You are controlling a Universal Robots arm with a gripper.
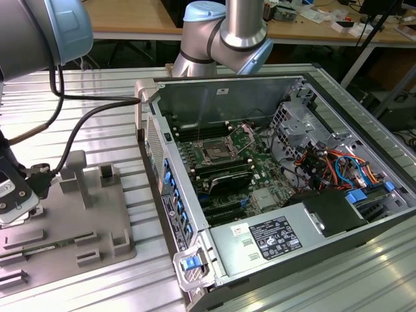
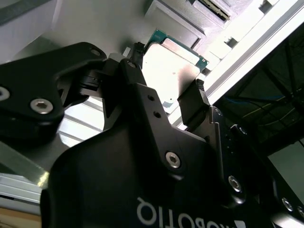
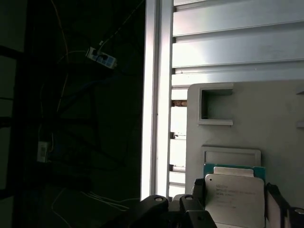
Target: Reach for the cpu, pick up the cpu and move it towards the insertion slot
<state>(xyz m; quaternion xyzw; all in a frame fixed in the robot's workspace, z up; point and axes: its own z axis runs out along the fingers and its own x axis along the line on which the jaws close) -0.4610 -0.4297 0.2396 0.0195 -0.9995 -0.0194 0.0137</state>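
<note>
Ok, cpu [image 3: 235, 202] flat, silver top up, at grey tray [image 3: 275, 118]; gripper [image 2: 164, 80] has it clamped.

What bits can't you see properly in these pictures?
- Second wrist view: the gripper covers part of the cpu.
- First wrist view: the picture's edge cuts off part of the cpu.
- Exterior view: the insertion slot is too small to show what is inside it.
- Both wrist views: whether the cpu rests on the grey tray or is lifted cannot be told.
</note>
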